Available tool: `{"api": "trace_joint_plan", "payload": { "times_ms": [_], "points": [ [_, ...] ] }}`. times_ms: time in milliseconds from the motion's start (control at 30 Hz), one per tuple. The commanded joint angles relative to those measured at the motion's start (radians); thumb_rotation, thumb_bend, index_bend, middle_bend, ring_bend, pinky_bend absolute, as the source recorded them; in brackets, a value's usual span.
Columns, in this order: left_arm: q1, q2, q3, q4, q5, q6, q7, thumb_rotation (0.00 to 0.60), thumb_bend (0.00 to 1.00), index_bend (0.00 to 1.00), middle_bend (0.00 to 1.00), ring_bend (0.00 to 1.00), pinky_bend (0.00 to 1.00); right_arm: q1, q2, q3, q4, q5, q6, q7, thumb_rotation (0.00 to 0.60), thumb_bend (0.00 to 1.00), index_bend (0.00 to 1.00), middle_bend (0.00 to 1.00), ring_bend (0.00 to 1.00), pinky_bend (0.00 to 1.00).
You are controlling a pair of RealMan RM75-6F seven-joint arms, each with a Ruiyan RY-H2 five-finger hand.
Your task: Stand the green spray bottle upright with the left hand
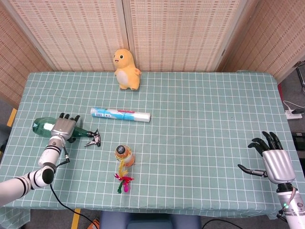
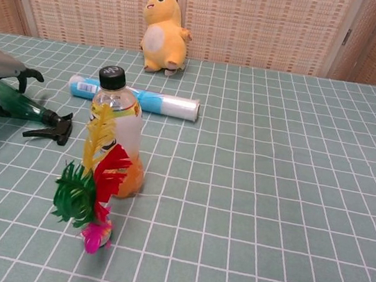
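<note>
Woven panels back a green-checked table [image 1: 200, 143]; left robot hand [image 1: 62, 128] curled over spray bottle [image 1: 44, 125].

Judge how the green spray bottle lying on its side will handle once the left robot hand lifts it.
The translucent green plastic spray bottle looks mostly empty, so probably light. Its round body may roll on the checked green tablecloth if nudged. The smooth plastic could slip under the left robot hand, and the black trigger nozzle likely makes it top-heavy upright.

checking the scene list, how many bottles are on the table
2. The green spray bottle lies on its side at the left edge under the left hand. The drink bottle stands upright near the front centre. None appear hidden.
</note>
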Motion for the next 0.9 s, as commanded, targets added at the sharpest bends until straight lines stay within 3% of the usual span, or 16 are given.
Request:
{"api": "trace_joint_plan", "payload": {
  "times_ms": [33, 467, 900],
  "points": [
    [-0.002, -0.010, 0.004, 0.016, 0.010, -0.003, -0.005, 0.600, 0.25, 0.00, 0.24, 0.08, 0.04, 0.000, 0.000, 0.000, -0.001, 0.001, 0.000, -0.002, 0.600, 0.00, 0.38, 0.26, 0.06, 0.06],
    [0.007, -0.058, -0.001, 0.085, 0.055, 0.019, -0.032, 0.600, 0.28, 0.01, 0.40, 0.17, 0.07, 0.000, -0.001, 0.001, -0.002, 0.004, 0.000, -0.002, 0.600, 0.00, 0.38, 0.26, 0.06, 0.07],
    [0.056, 0.028, -0.056, -0.028, 0.296, 0.192, -0.160, 0.600, 0.28, 0.19, 0.59, 0.26, 0.14, -0.001, -0.002, -0.001, 0.006, -0.004, 0.007, 0.011, 0.600, 0.00, 0.38, 0.26, 0.06, 0.07]
  ]
}}
